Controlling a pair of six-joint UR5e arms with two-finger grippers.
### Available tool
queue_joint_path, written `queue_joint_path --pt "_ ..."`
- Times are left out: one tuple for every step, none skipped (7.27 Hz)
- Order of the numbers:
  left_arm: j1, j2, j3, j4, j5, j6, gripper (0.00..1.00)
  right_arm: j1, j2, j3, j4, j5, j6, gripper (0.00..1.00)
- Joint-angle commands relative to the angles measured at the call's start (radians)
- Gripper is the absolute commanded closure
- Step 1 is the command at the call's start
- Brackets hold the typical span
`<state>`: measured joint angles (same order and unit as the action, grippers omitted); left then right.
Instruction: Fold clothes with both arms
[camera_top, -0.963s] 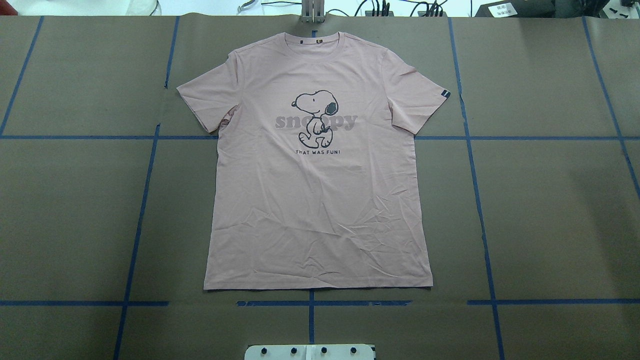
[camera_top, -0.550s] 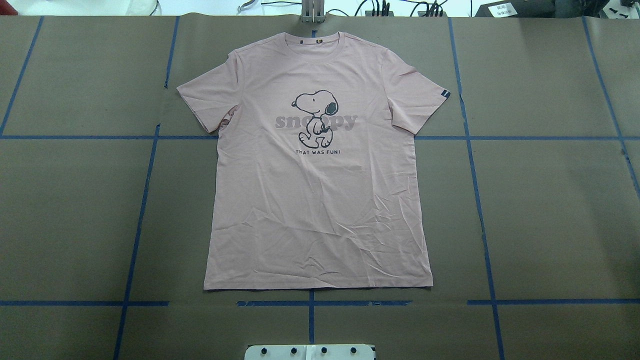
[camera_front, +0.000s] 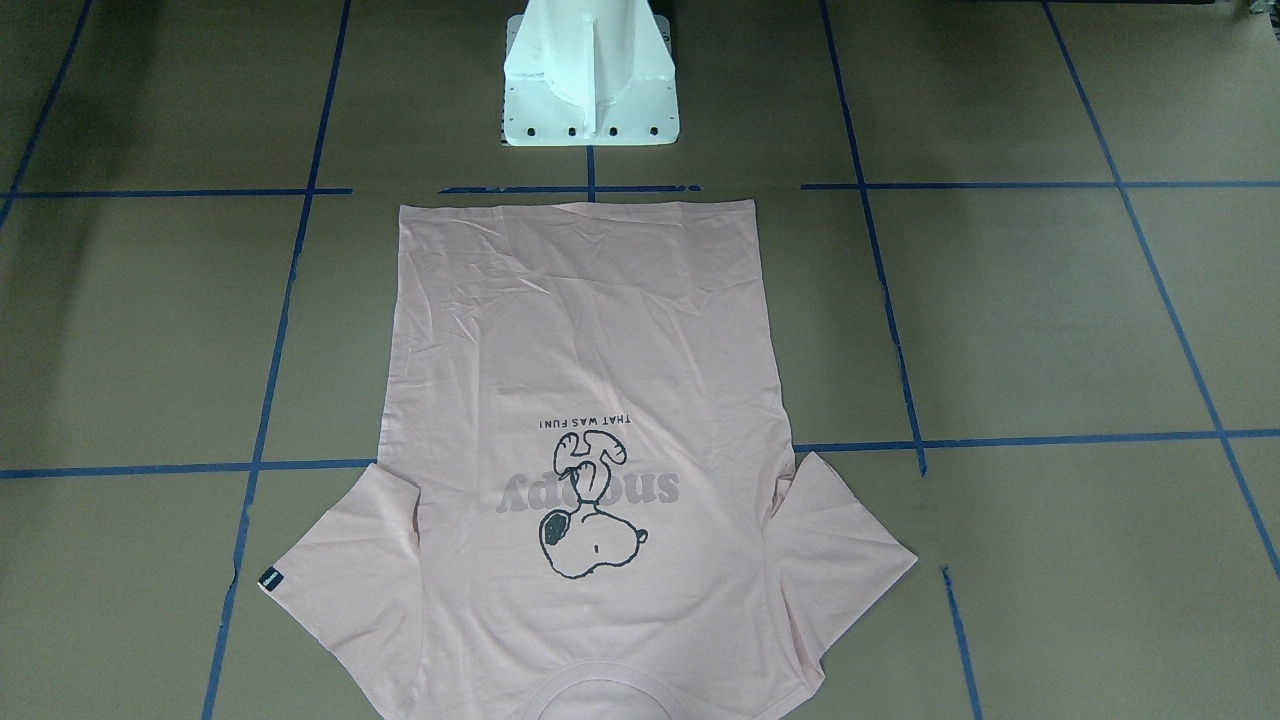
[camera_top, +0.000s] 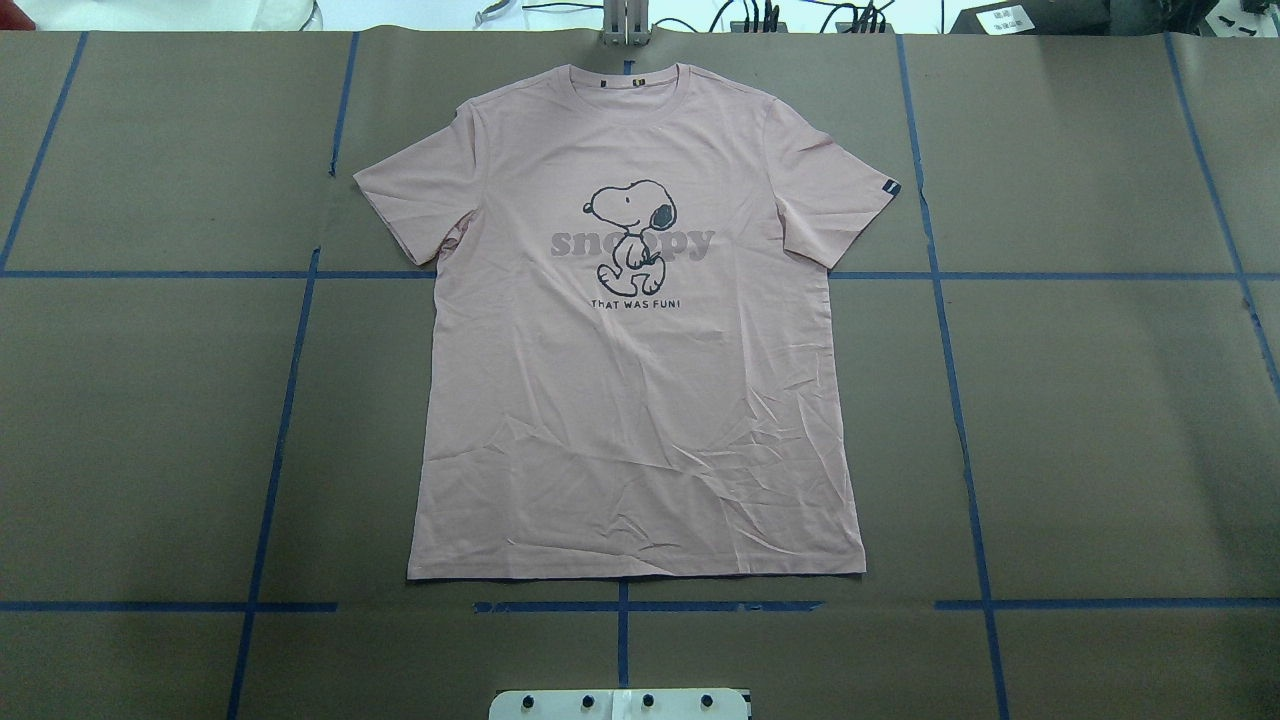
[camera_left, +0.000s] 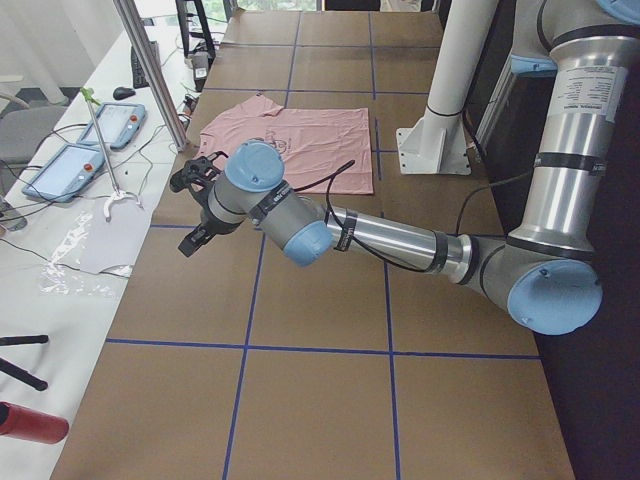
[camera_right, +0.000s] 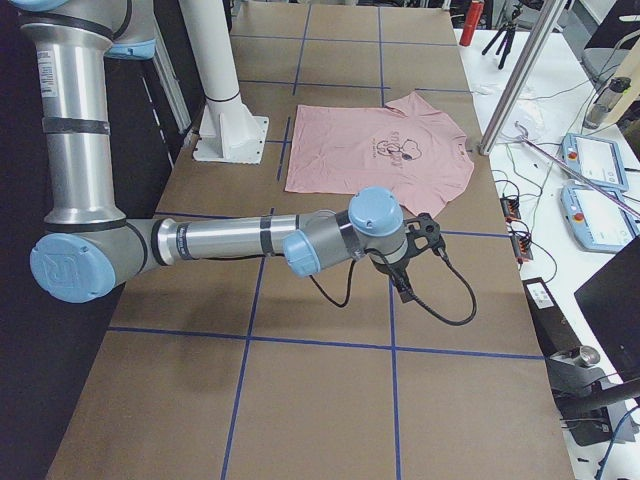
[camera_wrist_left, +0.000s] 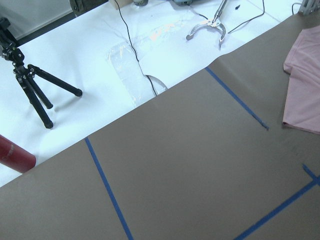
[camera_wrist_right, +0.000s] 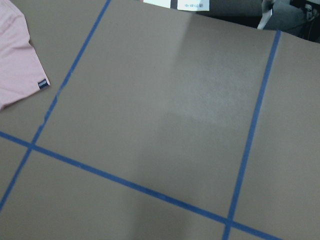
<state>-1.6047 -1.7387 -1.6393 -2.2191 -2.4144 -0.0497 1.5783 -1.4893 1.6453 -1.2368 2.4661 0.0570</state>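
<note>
Lying flat and print-up, the pink T-shirt (camera_top: 640, 400) is spread mid-frame on the desk (camera_top: 1100, 400) in the overhead view. Soft, light, floppy fabric is expected, so sleeve and hem corners are probably best pinched. Whether the jaws are spread or pressed together can't be told.

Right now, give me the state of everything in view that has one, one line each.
T-shirt: unfolded, flat on the table, print up, sleeves spread, ungripped.
left gripper: above bare table, clear of the T-shirt; open or shut, cannot tell.
right gripper: above bare table, clear of the T-shirt; open or shut, cannot tell.
</note>
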Motion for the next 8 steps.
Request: queue_joint_path --pt "0.107 -0.024 0.036 -0.161 0.001 -0.141 0.00 -0.093 0.197 -0.097 0.003 -0.002 0.247 0.00" --pt "0.171 -0.028 0.030 -0.160 0.004 -0.159 0.00 -0.147 0.293 -0.152 0.003 -0.042 0.324 0.01" --pt "0.178 -0.033 0.023 -0.162 0.003 -0.197 0.00 -0.211 0.344 -0.176 0.003 -0.118 0.425 0.06" --pt "0.184 -0.038 0.003 -0.160 0.005 -0.228 0.00 -0.265 0.374 -0.177 0.005 -0.154 0.513 0.13" --pt "0.184 -0.038 -0.005 -0.160 0.005 -0.229 0.00 -0.318 0.386 -0.176 0.034 -0.205 0.597 0.18" --pt "0.186 -0.038 -0.008 -0.162 0.005 -0.229 0.00 -0.390 0.388 -0.203 0.151 -0.279 0.736 0.22" --pt "0.186 -0.036 -0.019 -0.162 0.005 -0.229 0.00 -0.487 0.400 -0.244 0.233 -0.393 0.842 0.24" --pt "0.186 -0.036 -0.020 -0.162 0.005 -0.229 0.00 -0.553 0.408 -0.306 0.294 -0.498 0.872 0.28"
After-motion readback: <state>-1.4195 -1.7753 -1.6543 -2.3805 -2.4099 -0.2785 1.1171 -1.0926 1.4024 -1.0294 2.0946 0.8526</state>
